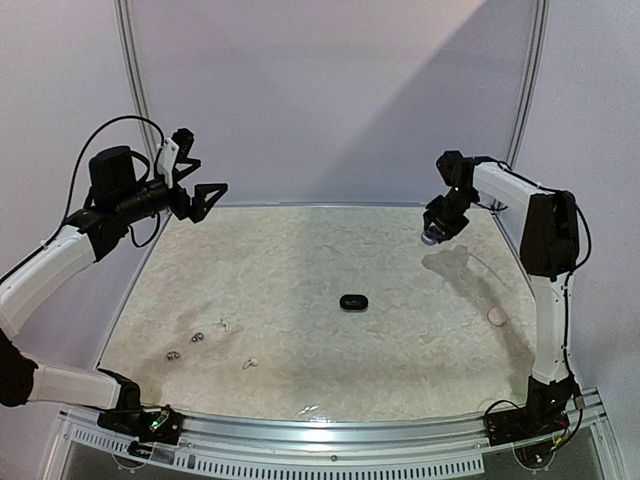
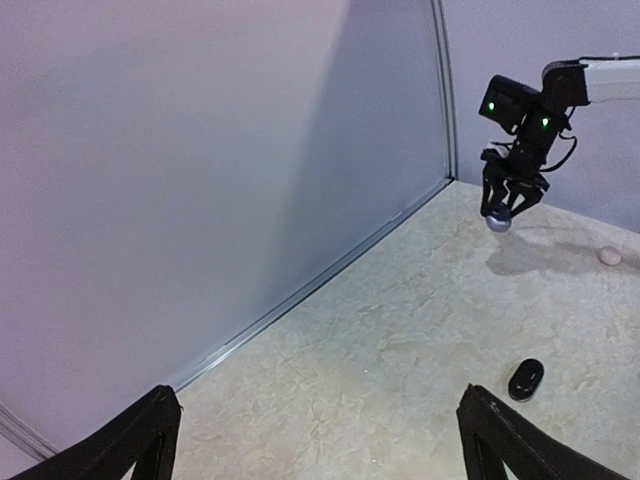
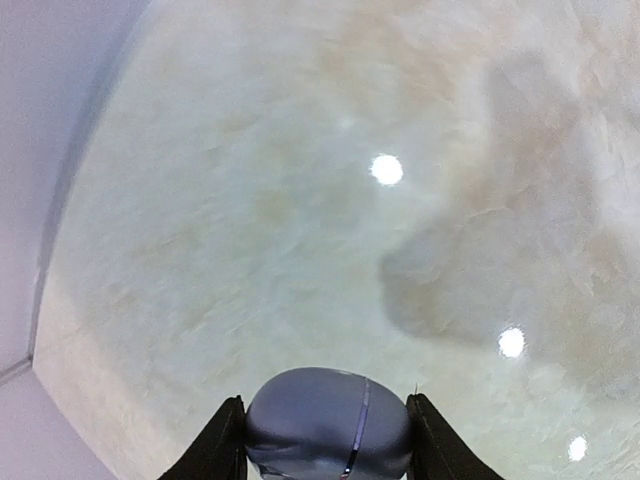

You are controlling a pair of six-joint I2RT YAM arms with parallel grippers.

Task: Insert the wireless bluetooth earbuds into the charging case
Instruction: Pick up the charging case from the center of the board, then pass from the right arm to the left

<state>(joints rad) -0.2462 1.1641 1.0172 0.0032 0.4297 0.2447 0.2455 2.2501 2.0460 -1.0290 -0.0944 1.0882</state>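
Left end effector [image 1: 209, 202]: raised high over the far left corner of the bench [image 1: 300, 255], jaws spread wide, nothing between them; its own camera catches only the two dark fingers [image 2: 135, 442], cut off at the bottom edge. Right end effector [image 1: 434, 234]: raised over the far right part of the bench, jaws at a middling width and clamped on a grey case [image 3: 328, 425]. The case sits crosswise between the fingertips [image 3: 222, 448] with a thin seam line across its shell; its lower part runs out of the wrist view, and whether the lid is fully down cannot be told. Black case [image 1: 354, 302]: flat on the bench, below and to the left of the right end effector, well apart from both. Pale case [image 1: 497, 317]: small round item below and to the right of the right end effector, near the bench's right edge, too small to read any detail. Earbuds [image 1: 197, 338]: loose on the bench, far below the left end effector and near its arm's base. Four specks can be made out, two darker, two paler [image 1: 250, 363]; any others are too tiny to find, and exact colours cannot be told. None is near either case.
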